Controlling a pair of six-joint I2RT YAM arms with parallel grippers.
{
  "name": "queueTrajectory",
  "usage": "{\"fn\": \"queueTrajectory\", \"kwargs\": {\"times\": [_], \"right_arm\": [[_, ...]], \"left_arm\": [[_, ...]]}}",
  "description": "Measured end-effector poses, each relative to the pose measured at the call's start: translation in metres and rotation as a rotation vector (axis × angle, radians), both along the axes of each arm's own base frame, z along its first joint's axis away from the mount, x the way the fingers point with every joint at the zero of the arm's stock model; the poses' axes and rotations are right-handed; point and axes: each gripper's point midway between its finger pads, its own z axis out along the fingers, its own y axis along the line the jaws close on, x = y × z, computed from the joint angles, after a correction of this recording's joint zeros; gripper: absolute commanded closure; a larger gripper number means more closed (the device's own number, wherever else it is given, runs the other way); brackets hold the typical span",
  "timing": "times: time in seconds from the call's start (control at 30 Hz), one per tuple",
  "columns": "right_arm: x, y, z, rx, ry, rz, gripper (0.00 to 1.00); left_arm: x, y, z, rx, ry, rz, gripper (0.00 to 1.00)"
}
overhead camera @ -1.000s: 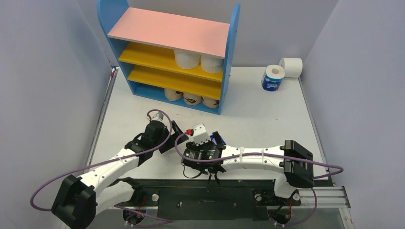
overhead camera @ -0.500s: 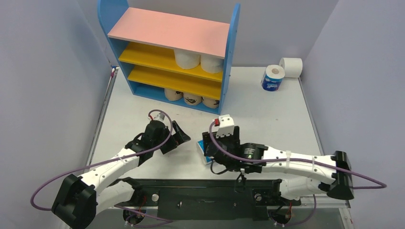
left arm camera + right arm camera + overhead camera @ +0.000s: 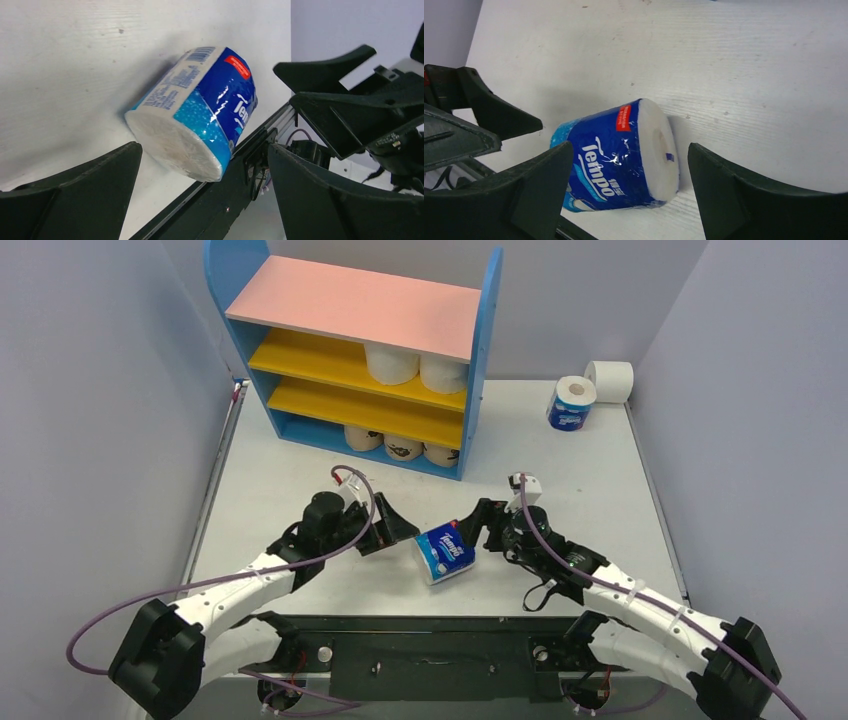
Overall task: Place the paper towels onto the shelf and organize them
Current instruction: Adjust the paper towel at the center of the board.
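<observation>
I have the white worktop [image 3: 560,480] under both arms. The shelf [image 3: 355,305] stands well beyond my left pincer [image 3: 398,525], at the far side. It has a pink top board, two yellow boards and a blue base.

Both pincers sit low over the near part of the worktop and point at each other. The left pincer's jaws are spread wide and hold nothing. The right pincer [image 3: 475,528] is also spread wide, with nothing in it.

A blue-wrapped roll [image 3: 445,552] lies on its side between the two pincers, just beside the tips of each. I cannot tell from above whether either tip touches it. In the left wrist view this roll [image 3: 200,120] lies ahead of the parted fingers [image 3: 75,195]. In the right wrist view it [image 3: 609,155] lies ahead of the gap, with its hollow core end turned to the right.

Far beyond the left pincer, two white rolls [image 3: 391,362] stand on the upper yellow board and three tan rolls [image 3: 403,448] sit on the blue base. Far beyond the right pincer, an upright blue roll [image 3: 571,404] stands near a lying white roll [image 3: 610,381].
</observation>
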Motion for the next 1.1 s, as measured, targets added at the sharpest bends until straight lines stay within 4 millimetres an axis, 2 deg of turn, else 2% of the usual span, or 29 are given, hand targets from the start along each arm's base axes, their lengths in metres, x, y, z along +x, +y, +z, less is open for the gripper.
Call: {"fn": "queueTrajectory", "kwargs": {"times": [0.1,0.23,0.37,0.57,0.7,0.83,1.1], "right_arm": [[0.005,0.014,-0.001,0.032,0.001,0.046,0.22],[0.008,0.024,-0.014,0.036,0.027,0.075,0.23],[0.002,0.028,-0.027,0.048,0.056,0.097,0.24],[-0.012,0.036,-0.035,0.069,0.081,0.125,0.24],[-0.029,0.047,-0.033,0.082,0.076,0.169,0.24],[-0.041,0.048,-0.033,0.109,0.082,0.184,0.24],[-0.048,0.043,-0.02,0.174,0.06,0.173,0.23]], "left_arm": [[-0.007,-0.01,0.002,-0.009,-0.018,-0.057,0.03],[-0.017,-0.023,-0.004,0.017,-0.021,-0.123,0.03],[-0.019,-0.036,-0.012,0.054,-0.019,-0.173,0.02],[-0.014,-0.042,-0.034,0.098,0.028,-0.174,0.02],[-0.007,-0.044,-0.04,0.12,0.043,-0.159,0.02],[0.007,-0.049,-0.04,0.132,0.033,-0.133,0.02],[0.031,-0.056,-0.037,0.124,0.034,-0.093,0.02]]}}
